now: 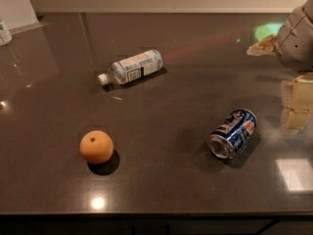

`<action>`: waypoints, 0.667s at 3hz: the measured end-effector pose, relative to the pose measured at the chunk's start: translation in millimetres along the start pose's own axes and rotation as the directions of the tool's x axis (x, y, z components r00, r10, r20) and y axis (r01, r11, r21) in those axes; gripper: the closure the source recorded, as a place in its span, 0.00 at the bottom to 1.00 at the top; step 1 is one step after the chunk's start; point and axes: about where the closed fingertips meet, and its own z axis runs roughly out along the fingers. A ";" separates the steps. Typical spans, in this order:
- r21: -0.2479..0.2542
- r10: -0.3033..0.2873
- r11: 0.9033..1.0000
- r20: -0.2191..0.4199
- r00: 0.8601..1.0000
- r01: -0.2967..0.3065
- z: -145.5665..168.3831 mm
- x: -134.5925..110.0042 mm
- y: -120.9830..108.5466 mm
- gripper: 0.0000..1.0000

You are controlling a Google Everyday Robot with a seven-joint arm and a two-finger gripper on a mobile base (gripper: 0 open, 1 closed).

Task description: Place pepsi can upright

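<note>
The pepsi can (233,133) is dark blue with a red-white-blue logo and silver ends. It lies on its side on the dark table (176,82), right of centre, with its silver top end towards the front left. My gripper (297,112) hangs at the right edge of the camera view, just right of the can and slightly behind it, apart from it. The grey arm housing (297,35) sits above the gripper. The gripper holds nothing that I can see.
A clear plastic bottle with a white label (131,66) lies on its side at the back centre-left. An orange (96,146) sits at the front left. A small container (4,32) stands at the far left edge. The table's front edge runs along the bottom.
</note>
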 end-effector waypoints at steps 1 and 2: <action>-0.047 -0.125 0.991 0.019 0.992 0.126 16.9 3.6 6.3 0.00; -0.066 -0.236 0.969 0.026 0.971 0.237 34.9 7.0 14.4 0.00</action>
